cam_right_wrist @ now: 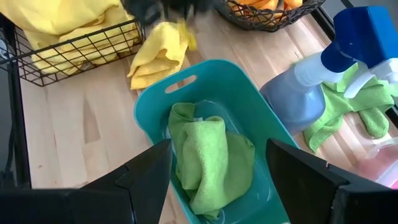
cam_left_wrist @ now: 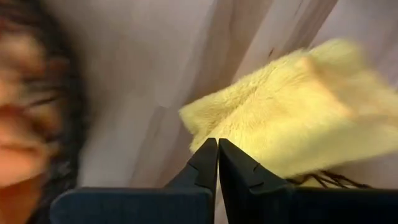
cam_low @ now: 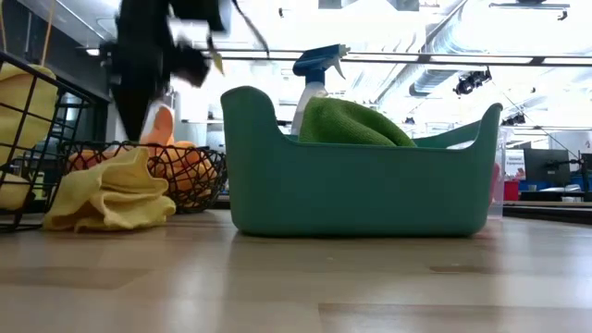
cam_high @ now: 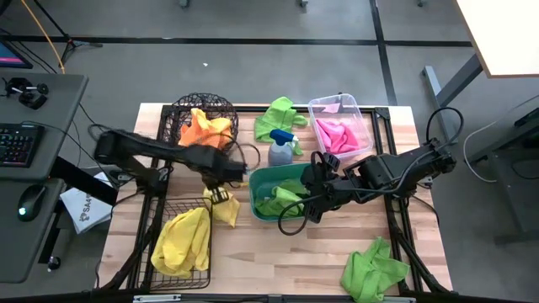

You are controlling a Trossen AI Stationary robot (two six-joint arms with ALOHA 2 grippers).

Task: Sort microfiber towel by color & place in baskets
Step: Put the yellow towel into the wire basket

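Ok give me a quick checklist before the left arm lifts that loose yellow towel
1. Left gripper shut: ok, its fingers meet.
2. Towel caught between the fingers: no; the yellow towel lies right at the fingertips on the table, but no pinched cloth shows.
3. Towel free of the black basket: ok, it lies just outside the basket's wire wall.
4. Room in that basket: ok, yellow towels fill only part of it.
5. Right gripper out of the way: ok, it hangs open over the teal tub and its green towel.
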